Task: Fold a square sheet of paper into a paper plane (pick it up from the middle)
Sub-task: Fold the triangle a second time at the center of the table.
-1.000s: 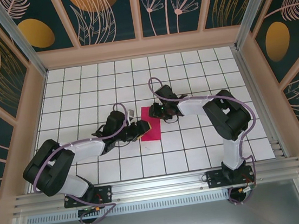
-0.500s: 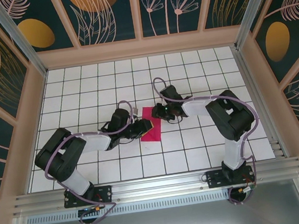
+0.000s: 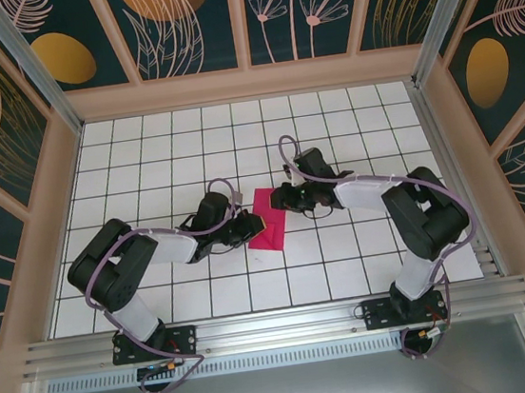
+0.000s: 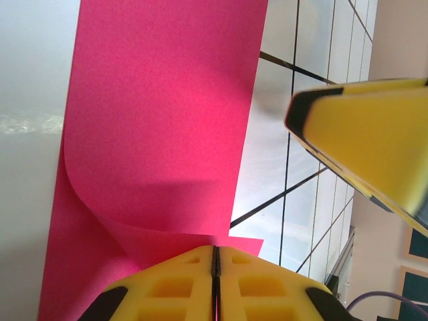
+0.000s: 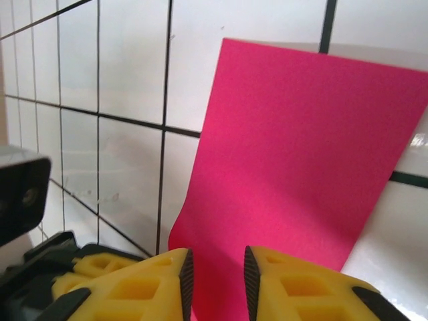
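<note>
The square sheet of paper (image 3: 270, 222) is magenta-pink and lies as a narrow rectangle on the white grid table, mid-scene. My left gripper (image 3: 255, 224) is at its left edge. In the left wrist view the gripper (image 4: 215, 251) is shut, and the paper (image 4: 160, 114) curls up into the seam between the yellow pads. My right gripper (image 3: 278, 200) is low over the sheet's far right corner. In the right wrist view this gripper (image 5: 215, 274) stands open, with the paper (image 5: 301, 154) showing through the gap under its fingertips (image 5: 182, 271).
The gridded table (image 3: 161, 151) is walled by a wooden frame (image 3: 244, 84) on three sides, with an aluminium rail (image 3: 278, 324) at the near edge. The two grippers work close together; a right finger (image 4: 374, 144) shows in the left wrist view.
My left gripper has closed from about half open onto the paper's left edge, and its arm has drawn in. The right gripper has drifted slightly right and stays partly open.
</note>
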{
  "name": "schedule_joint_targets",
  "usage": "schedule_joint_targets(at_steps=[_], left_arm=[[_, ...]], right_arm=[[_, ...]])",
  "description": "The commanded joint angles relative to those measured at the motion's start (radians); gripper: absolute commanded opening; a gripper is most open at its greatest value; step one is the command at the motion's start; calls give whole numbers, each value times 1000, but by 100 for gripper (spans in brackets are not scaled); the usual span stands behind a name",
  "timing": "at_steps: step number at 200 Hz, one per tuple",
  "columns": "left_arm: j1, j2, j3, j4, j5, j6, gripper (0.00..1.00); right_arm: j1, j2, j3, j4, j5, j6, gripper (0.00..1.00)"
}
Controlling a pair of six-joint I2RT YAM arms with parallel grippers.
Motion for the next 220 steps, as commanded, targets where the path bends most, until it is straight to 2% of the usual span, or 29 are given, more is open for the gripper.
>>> schedule_joint_targets(at_steps=[1, 99, 179, 220], left_arm=[[-5, 6, 22, 10, -11, 16, 10], [-5, 6, 22, 10, -11, 20, 10], [-5, 7, 18, 12, -12, 19, 10], [-5, 5, 19, 14, -12, 20, 10]], right_arm=[[-3, -38, -30, -9, -48, -58, 33], [26, -14, -53, -13, -152, -107, 31], [42, 16, -57, -27, -165, -113, 27], [57, 22, -46, -47, -137, -127, 29]])
